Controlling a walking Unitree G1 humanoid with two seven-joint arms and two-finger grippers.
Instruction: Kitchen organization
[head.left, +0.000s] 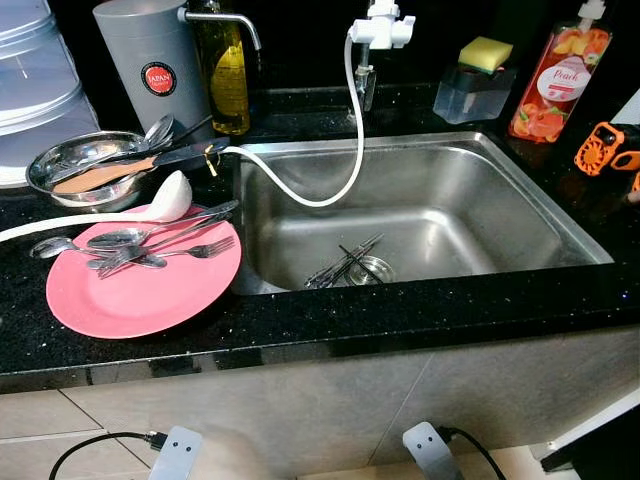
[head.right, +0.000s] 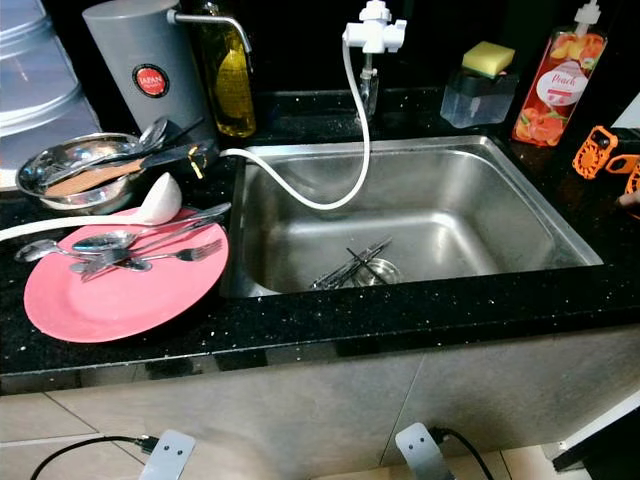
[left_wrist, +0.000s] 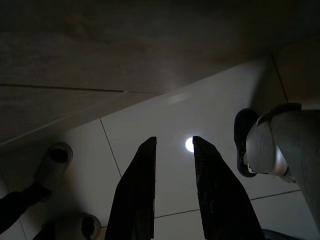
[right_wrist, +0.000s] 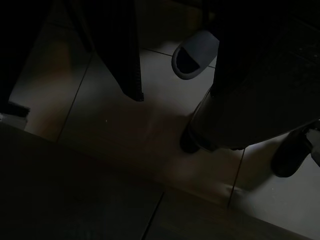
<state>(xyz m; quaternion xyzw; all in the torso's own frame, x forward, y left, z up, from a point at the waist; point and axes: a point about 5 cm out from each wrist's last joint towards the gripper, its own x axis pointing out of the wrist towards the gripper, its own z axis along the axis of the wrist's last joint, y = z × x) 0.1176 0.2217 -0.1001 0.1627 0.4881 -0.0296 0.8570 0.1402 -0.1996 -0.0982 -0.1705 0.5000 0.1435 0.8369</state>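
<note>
Left gripper (left_wrist: 172, 165) hangs idle over floor tiles, fingers slightly parted, empty | right gripper (right_wrist: 131, 75) – aperture unclear in shade | round pink plate (head.left: 140, 290) on black desk, cutlery (head.left: 150, 245) heaped for sorting | steel sink (head.left: 560, 215) holds utensils (head.left: 345, 265) – likely awaiting washing

A round red badge (head.left: 158, 79) on the grey canister (head.left: 150, 60) at the back of the counter reads "JAPAN". The white label (head.left: 565, 78) on the orange soap bottle (head.left: 555, 85) reads "Peach"; its smaller print is too small to read.
</note>
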